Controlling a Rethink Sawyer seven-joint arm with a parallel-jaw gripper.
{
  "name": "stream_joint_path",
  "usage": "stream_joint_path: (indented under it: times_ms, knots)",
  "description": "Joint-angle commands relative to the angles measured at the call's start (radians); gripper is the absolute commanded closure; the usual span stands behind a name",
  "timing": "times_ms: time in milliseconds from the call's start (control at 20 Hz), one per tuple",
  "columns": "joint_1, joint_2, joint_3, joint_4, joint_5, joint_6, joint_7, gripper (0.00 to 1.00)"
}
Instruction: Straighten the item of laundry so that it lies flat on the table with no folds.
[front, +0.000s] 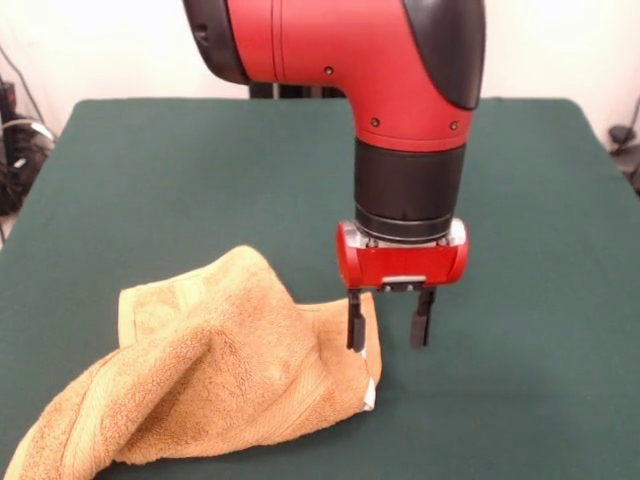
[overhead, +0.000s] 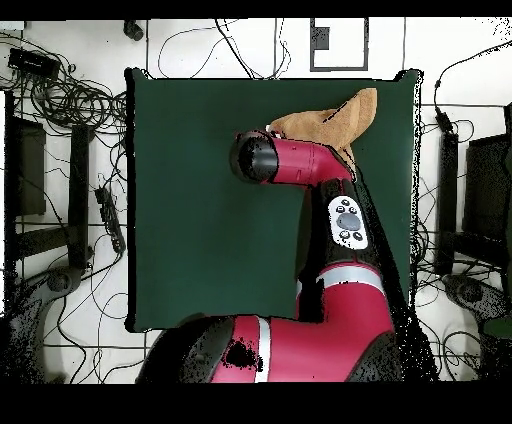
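Observation:
The orange-tan terry towel (front: 205, 375) lies crumpled and folded over itself at the near left of the dark green table (front: 200, 170). Its small white label (front: 371, 392) shows at the right edge. My gripper (front: 390, 330) hangs from the red arm just above the towel's right edge. It is open, with one finger (front: 355, 322) over the towel's corner and the other over bare table. In the overhead view the towel (overhead: 335, 118) shows at the table's top right, partly hidden by the arm (overhead: 300, 160). The gripper itself is hidden there.
Cables and equipment (overhead: 60, 150) lie on the floor around the table in the overhead view. The table's edges (front: 20, 200) show on both sides in the front view.

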Motion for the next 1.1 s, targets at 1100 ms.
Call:
stream_joint_path:
  times_ms: [1100]
  knots:
    - [-0.022,0.076,0.140,0.061,-0.007,-0.081,0.103,0.00]
